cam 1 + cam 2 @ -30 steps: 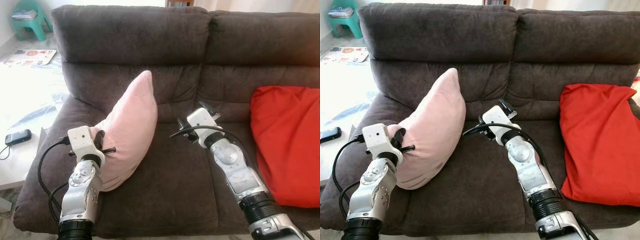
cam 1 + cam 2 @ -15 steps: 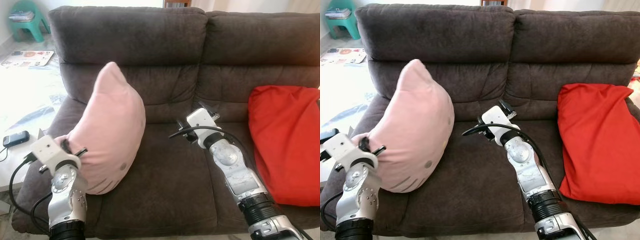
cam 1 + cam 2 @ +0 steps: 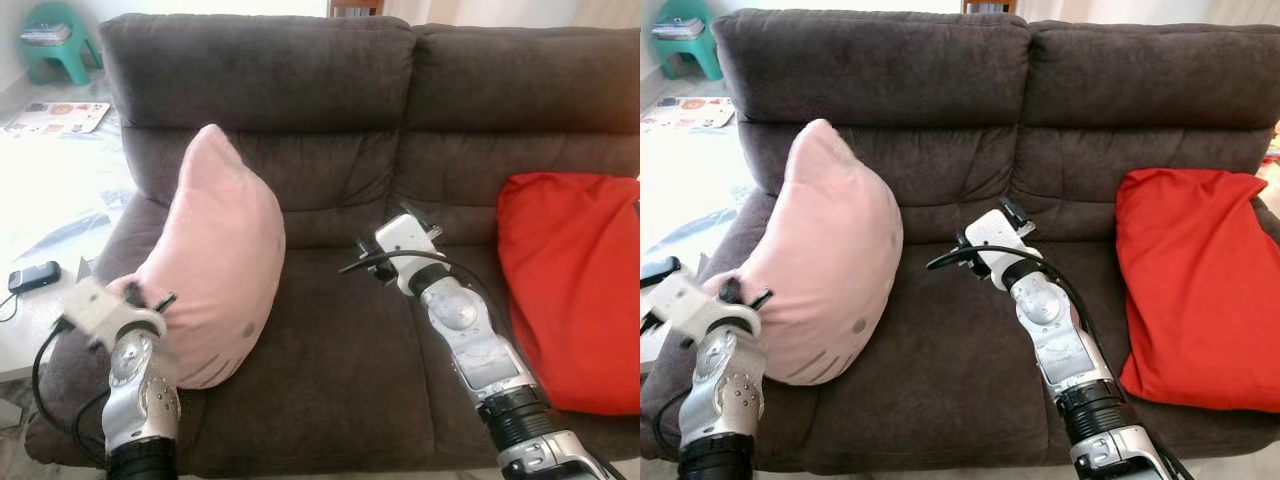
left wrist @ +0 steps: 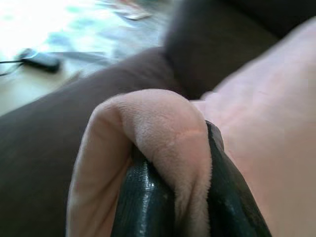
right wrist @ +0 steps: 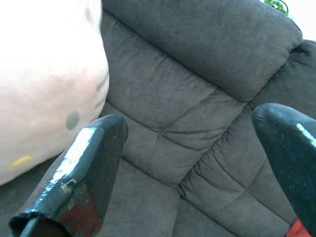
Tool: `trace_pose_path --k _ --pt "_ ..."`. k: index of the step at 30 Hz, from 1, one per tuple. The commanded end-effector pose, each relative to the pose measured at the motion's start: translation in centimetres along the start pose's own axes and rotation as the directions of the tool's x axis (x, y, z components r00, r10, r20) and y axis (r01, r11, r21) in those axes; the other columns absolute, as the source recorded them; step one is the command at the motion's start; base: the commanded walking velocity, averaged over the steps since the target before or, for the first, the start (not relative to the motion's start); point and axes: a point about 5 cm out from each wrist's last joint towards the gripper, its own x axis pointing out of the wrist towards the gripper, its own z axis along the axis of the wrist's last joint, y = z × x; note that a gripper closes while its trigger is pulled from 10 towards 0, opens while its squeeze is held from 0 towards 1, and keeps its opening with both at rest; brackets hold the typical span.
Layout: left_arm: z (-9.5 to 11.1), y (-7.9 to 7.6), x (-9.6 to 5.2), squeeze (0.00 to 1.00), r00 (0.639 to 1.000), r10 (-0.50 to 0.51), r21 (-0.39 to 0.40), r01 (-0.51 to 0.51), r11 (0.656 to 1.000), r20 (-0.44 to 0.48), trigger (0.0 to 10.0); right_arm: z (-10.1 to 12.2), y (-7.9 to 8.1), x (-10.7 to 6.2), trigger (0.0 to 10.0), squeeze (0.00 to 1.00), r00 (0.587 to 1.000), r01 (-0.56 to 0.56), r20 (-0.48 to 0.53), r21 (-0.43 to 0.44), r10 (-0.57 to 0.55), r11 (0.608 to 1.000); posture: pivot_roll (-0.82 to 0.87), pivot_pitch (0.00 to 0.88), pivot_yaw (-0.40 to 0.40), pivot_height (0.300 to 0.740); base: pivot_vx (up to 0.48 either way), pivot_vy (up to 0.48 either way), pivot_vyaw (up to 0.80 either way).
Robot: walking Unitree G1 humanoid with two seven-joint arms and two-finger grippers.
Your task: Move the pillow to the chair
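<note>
From the head cameras I see the plump pale-pink plush pillow (image 3: 215, 265) standing on end on the left seat of the dark brown fabric sofa (image 3: 330, 90), its lower corner pinched by my left gripper (image 3: 148, 301) — I hold it there, I judge, because a corner gives thin fingers something to bite. My right gripper (image 3: 408, 215) hovers over the middle of the seat, apart from the pillow, free to help if needed. A flat red cushion (image 3: 570, 285) leans on the sofa's right end; a small black phone (image 3: 33, 276) lies on the pale table to the left.

Left wrist: a fold of pink plush is clamped tight between the two black fingers (image 4: 143, 202).

Right wrist: the fingers (image 5: 84, 168) stand wide apart on nothing — sofa between them, the pillow alongside
</note>
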Motion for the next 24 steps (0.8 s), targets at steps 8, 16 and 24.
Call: trace_pose_path --k 8,16,24 --pt "0.4 0.5 0.1 0.00 1.000 -0.007 0.105 0.004 0.994 0.031 10.0 -0.2 -0.7 -0.3 10.0 0.00 0.999 0.032 -0.009 0.025 -0.032 0.999 0.04 0.072 -0.038 0.740 0.000 0.000 0.00" --pt "1.4 0.9 0.2 0.00 0.995 -0.017 0.215 -0.004 0.977 0.095 10.0 0.0 -0.6 -0.1 10.0 0.00 0.999 0.036 -0.005 0.031 -0.036 0.999 0.04 0.073 -0.039 0.740 0.000 0.000 0.00" --pt "1.5 0.5 0.1 0.86 0.994 -0.022 0.220 -0.002 0.976 0.108 10.0 0.0 -0.7 -0.1 10.0 0.00 0.999 0.042 -0.001 0.033 -0.042 0.999 0.03 0.074 -0.038 0.740 0.000 0.000 0.00"
